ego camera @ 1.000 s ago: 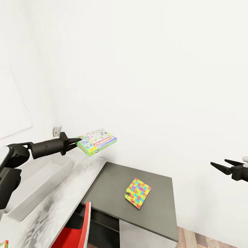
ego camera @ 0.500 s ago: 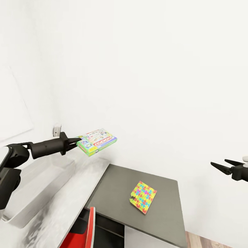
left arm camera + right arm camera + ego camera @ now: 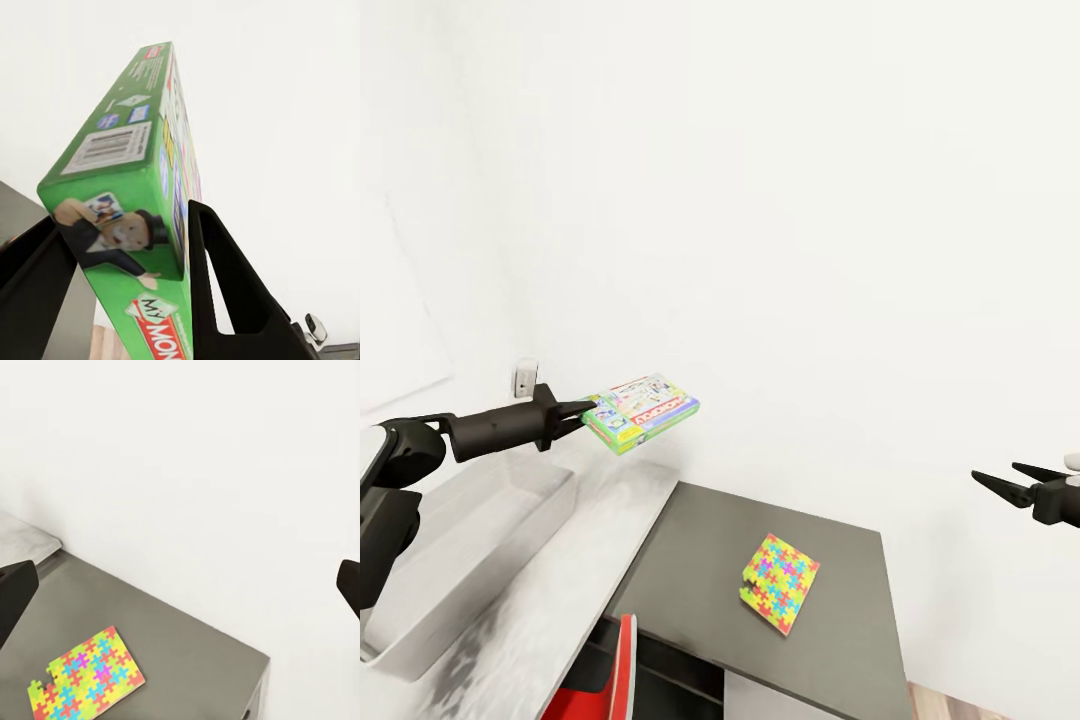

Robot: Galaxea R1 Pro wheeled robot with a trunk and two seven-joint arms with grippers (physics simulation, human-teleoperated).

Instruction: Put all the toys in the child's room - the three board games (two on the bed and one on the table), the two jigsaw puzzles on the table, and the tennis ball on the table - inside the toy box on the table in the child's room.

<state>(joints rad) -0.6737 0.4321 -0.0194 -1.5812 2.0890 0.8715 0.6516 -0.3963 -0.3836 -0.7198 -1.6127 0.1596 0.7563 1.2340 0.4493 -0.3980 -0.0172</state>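
Left fingers clamped on green-edged board game, held level in the air over the table, just beyond the toy box. Left wrist close-up: box edge, barcode, printed mascot. Right gripper spread wide, empty, well off to the right. Jigsaw puzzle flat on dark grey corner top; seen by right wrist too. Red chair back by the table's near edge.

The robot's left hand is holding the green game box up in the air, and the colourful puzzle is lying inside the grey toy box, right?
Not quite. The left gripper does hold the green game box up in the air, but the puzzle lies on the dark grey table top, not in the toy box. The head view shows it.
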